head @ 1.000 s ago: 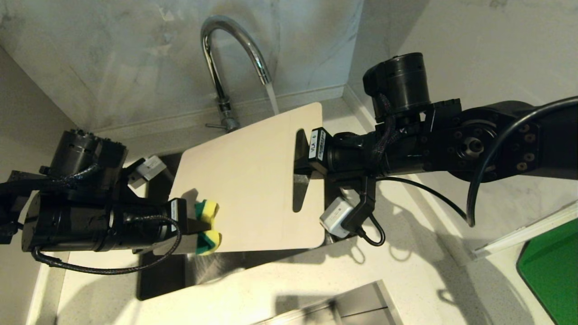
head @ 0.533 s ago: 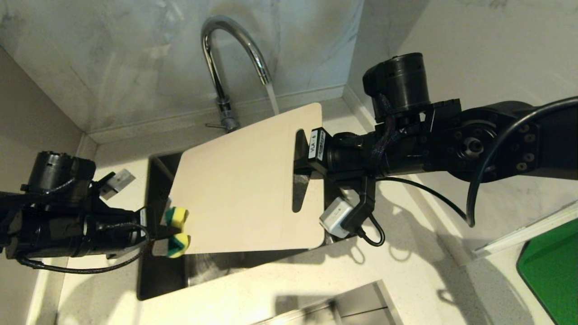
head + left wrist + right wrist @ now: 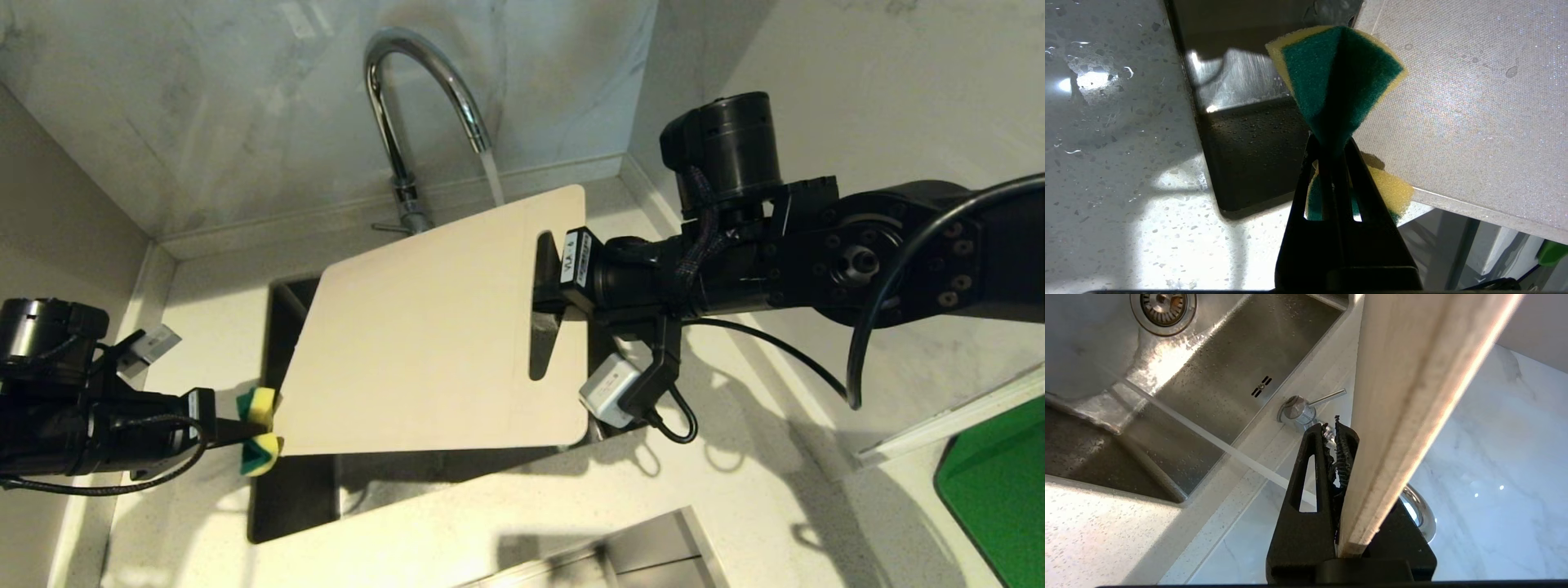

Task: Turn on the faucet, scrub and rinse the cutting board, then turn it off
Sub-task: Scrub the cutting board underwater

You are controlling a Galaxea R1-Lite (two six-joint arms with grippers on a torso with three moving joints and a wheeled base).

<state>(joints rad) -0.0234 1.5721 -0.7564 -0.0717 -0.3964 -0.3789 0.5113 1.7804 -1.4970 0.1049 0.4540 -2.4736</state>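
The cream cutting board [image 3: 424, 343] hangs tilted over the sink [image 3: 282, 490]. My right gripper [image 3: 545, 282] is shut on its slotted short end. In the right wrist view the board's edge [image 3: 1412, 396] runs past my right gripper [image 3: 1336, 433]. The chrome faucet [image 3: 408, 106] stands behind the sink, and water [image 3: 492, 181] streams from its spout past the board's far edge. Its lever [image 3: 1327, 397] sticks out sideways at the base. My left gripper [image 3: 229, 423] is shut on a folded yellow-green sponge [image 3: 260, 429] at the board's near left corner. There the sponge [image 3: 1337, 77] touches the board's corner [image 3: 1474, 106].
Speckled white counter [image 3: 490, 523] surrounds the steel sink, with marble walls behind and at right. The drain [image 3: 1163, 304] lies in the sink floor. A bright green flat object [image 3: 996, 490] sits at the far right. A steel panel [image 3: 645, 547] shows at the bottom edge.
My left gripper has drawn back to the left with the sponge, from on the board's near left part to its corner. The board's left end has barely moved.
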